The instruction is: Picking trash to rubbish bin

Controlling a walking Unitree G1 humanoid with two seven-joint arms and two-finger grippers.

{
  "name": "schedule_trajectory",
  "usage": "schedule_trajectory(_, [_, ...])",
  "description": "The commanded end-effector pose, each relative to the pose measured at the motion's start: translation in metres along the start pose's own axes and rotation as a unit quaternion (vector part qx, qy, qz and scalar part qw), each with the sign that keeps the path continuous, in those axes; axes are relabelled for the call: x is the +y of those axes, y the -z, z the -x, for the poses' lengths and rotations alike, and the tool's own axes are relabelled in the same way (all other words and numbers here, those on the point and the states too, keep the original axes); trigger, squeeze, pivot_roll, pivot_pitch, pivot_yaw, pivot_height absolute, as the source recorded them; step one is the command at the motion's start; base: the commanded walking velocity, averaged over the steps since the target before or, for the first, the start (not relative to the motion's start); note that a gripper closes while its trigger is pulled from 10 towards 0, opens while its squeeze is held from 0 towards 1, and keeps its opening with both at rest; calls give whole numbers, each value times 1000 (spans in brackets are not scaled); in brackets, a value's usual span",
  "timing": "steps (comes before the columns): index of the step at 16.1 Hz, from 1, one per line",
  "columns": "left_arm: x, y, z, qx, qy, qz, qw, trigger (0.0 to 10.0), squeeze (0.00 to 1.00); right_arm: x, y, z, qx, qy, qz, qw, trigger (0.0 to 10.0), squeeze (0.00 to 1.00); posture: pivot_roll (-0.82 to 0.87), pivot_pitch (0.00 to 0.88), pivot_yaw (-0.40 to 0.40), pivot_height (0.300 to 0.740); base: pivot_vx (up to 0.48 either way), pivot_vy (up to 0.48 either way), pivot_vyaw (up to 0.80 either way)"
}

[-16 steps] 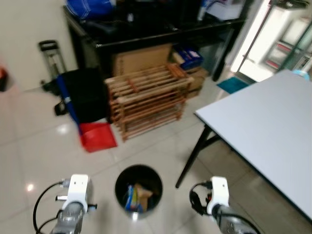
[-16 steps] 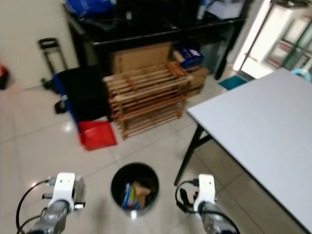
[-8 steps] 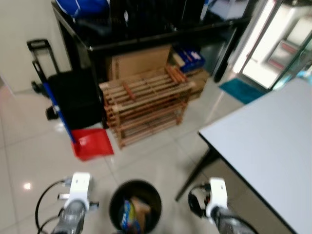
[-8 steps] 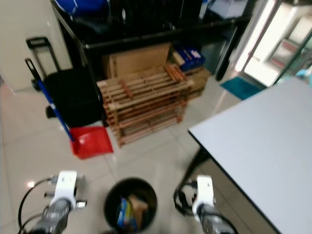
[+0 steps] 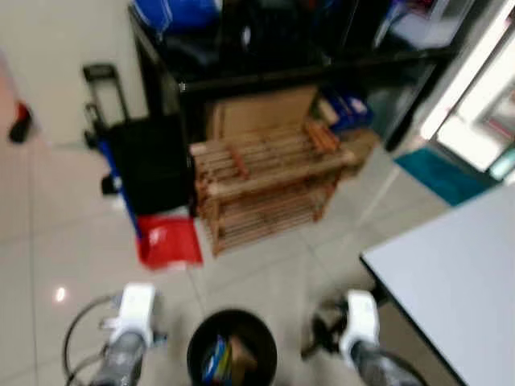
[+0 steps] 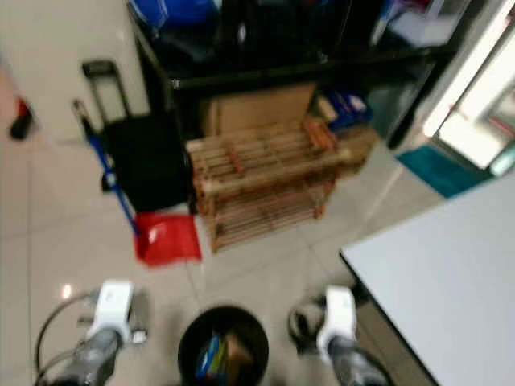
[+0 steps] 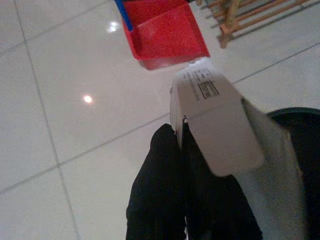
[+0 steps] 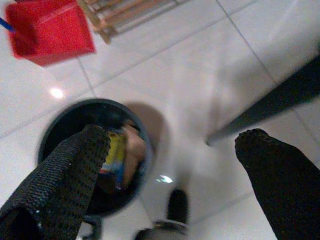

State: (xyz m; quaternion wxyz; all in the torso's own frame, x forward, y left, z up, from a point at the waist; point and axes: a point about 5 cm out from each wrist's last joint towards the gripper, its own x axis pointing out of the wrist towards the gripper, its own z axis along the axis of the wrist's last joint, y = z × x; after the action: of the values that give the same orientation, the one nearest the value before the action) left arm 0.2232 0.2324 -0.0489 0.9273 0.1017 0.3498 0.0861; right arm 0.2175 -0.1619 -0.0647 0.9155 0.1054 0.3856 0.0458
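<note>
A round black rubbish bin (image 5: 233, 315) stands on the tiled floor between my two arms. It holds a yellow and blue packet (image 8: 114, 152) and some brown trash. In the left wrist view my left gripper (image 7: 178, 134) is shut on a white carton (image 7: 215, 125) with a printed label, held just beside the bin's rim (image 7: 300, 116). My right gripper (image 8: 172, 145) is open, its two black fingers (image 8: 65, 170) wide apart with nothing between them, hanging over the floor beside the bin (image 8: 60, 112).
A grey table (image 5: 459, 273) stands on the right, with its black leg (image 8: 270, 107) near my right gripper. Beyond the bin are a red dustpan (image 5: 169, 241), a wooden slatted rack (image 5: 269, 181), a black bag on a trolley (image 5: 149, 161) and a black desk (image 5: 282, 68).
The camera has shifted, so the whole scene now sits further right and is blurred. Both arms keep their places on either side of the bin.
</note>
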Motion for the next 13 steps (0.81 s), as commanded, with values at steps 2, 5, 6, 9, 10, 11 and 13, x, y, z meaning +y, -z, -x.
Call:
schedule_trajectory(2, [-9,1,1,4,12,1,1000,10000,0,-14,6,5,12,16,-4,1000,10000,0,5,67,-76,740,0,0,0])
schedule_trajectory(5, [-14,0,0,4,29,0,1000,10000,0,-9,8,4,18,-7,7,1000,10000,0,-4,66,-73,740,0,0,0])
schedule_trajectory(6, [-20,-5,-1,-4,41,-4,999,10000,0,0,9,3,28,-48,15,998,10000,0,-5,64,-74,740,0,0,0])
schedule_trajectory(9, [-36,-14,-1,-19,82,-37,996,10000,0,9,10,3,38,-99,19,994,10000,0,-18,69,-75,740,0,0,0])
schedule_trajectory(10, [-41,-17,-1,-23,95,-42,994,10000,0,12,9,3,38,-119,12,992,10000,0,-31,74,-77,740,0,0,0])
schedule_trajectory(11, [-48,-22,-1,-31,114,-44,992,10000,0,14,8,3,41,-143,5,989,10000,0,-34,80,-79,740,0,0,0])
schedule_trajectory(13, [-60,-29,0,-41,154,-41,986,10000,0,18,8,4,49,-181,4,982,10000,0,-43,93,-85,740,0,0,0])
